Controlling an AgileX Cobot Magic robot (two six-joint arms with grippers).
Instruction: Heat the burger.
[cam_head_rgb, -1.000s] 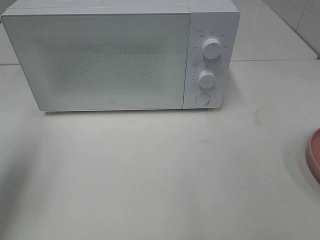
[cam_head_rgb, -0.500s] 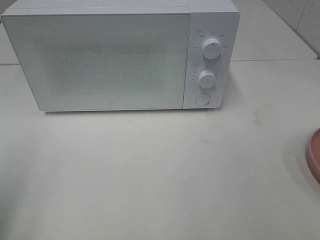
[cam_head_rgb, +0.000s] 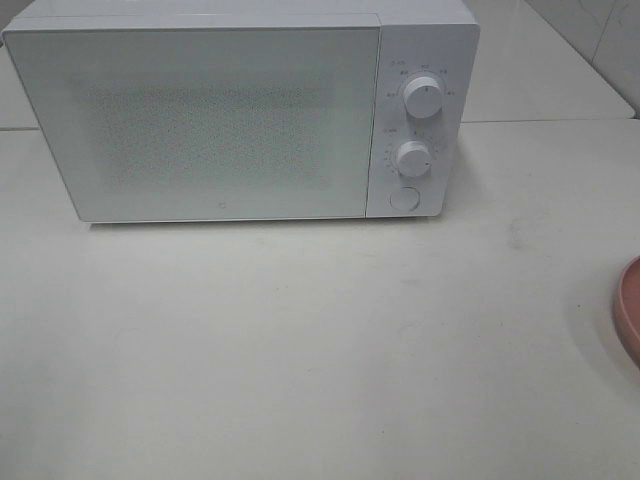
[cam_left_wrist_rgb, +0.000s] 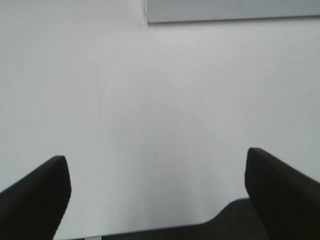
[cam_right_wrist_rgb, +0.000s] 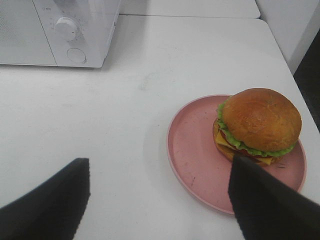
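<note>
Both grippers stand spread wide and carry nothing. Left gripper hangs over bare white table, with a corner of the microwave near its far side. Right gripper hangs above the table just short of the pink plate.

Burger sits on that plate, toward its far right side, bun up, untouched. In the high view only the plate's rim shows at the right edge; the burger is out of frame there.

Change over the last second: the left gripper has moved and turned, the right has stayed still. A faint shadow at the lower left of the high view has faded; microwave door remains closed, knobs unmoved, plate rim in the same spot.

Reading: task looks barely begun. Door must likely open before the burger goes anywhere.
</note>
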